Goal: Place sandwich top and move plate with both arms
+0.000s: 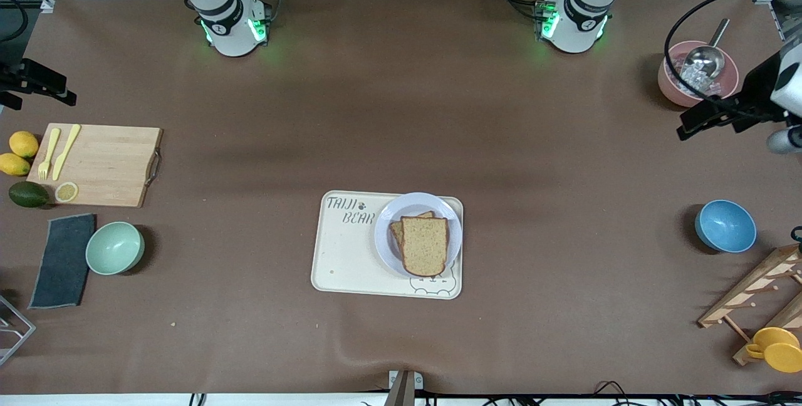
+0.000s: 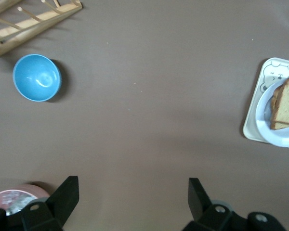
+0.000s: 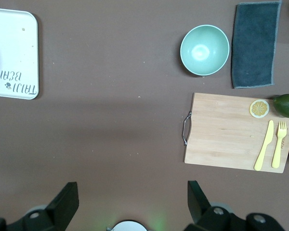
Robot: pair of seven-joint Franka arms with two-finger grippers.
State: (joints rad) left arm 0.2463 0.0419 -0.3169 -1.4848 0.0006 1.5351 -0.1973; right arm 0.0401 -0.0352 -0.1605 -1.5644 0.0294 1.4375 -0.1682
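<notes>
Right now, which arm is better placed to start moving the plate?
Neither clearly. Left gripper, open, hovers over bare table near the pink bowl; right gripper, open, hovers beside the cutting board. Plate sits at the tray's left-arm end, slightly favouring left.

brown sandwich top (image 1: 425, 245) flat on lavender plate (image 1: 385, 226)

The front view looks down from high across the worktop (image 1: 401, 111) toward both arm bases, taking in its whole width. Each wrist view looks straight down from well above the worktop: the left one shares the blue bowl (image 2: 36, 77) and tray (image 2: 256, 126) with it, the right one the cutting board (image 3: 231, 132) and tray.
</notes>
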